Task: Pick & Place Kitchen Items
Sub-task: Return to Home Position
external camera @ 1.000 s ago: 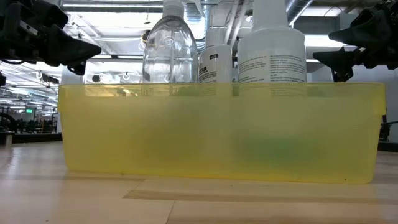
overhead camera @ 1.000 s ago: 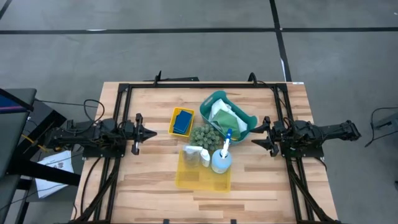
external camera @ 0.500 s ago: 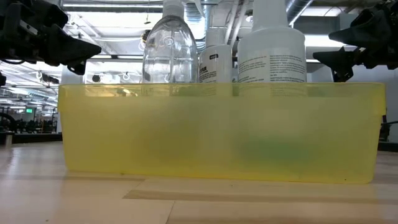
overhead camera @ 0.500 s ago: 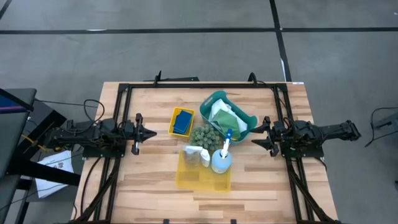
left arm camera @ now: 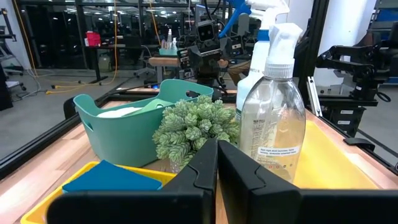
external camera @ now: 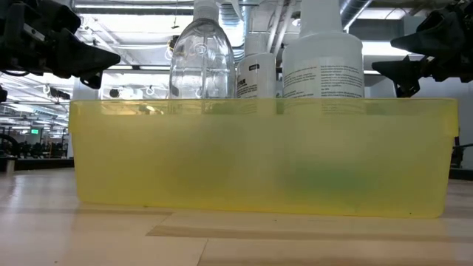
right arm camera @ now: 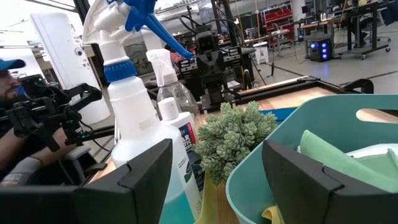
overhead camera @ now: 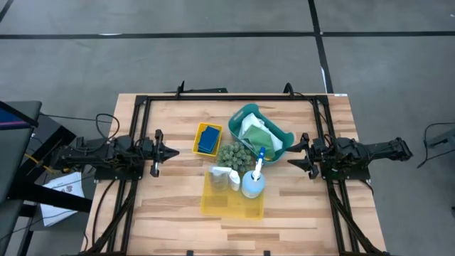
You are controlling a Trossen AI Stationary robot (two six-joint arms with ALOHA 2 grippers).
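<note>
A clear spray bottle [overhead camera: 223, 174], a small white bottle [overhead camera: 234, 182] and a blue-topped spray bottle [overhead camera: 254, 182] stand upright in the large yellow bin [overhead camera: 222, 203] at the table's middle. A blue sponge [overhead camera: 208, 138] lies in the small yellow bin [overhead camera: 200, 147]. The teal basket [overhead camera: 281, 135] holds a white cloth [overhead camera: 249, 125] and a green cloth [overhead camera: 260, 136]. My left gripper [overhead camera: 175, 151] is shut and level at the table's left, touching nothing. My right gripper [overhead camera: 290, 158] stands open and level at the right, beside the basket.
A green succulent plant [overhead camera: 233, 154] sits between the bins and the basket. A black frame [overhead camera: 227, 99] runs along the table's far edge and down both sides. Bare wood lies near the front edge [overhead camera: 234, 238]. A person [right arm camera: 15, 93] shows beyond the table's front edge.
</note>
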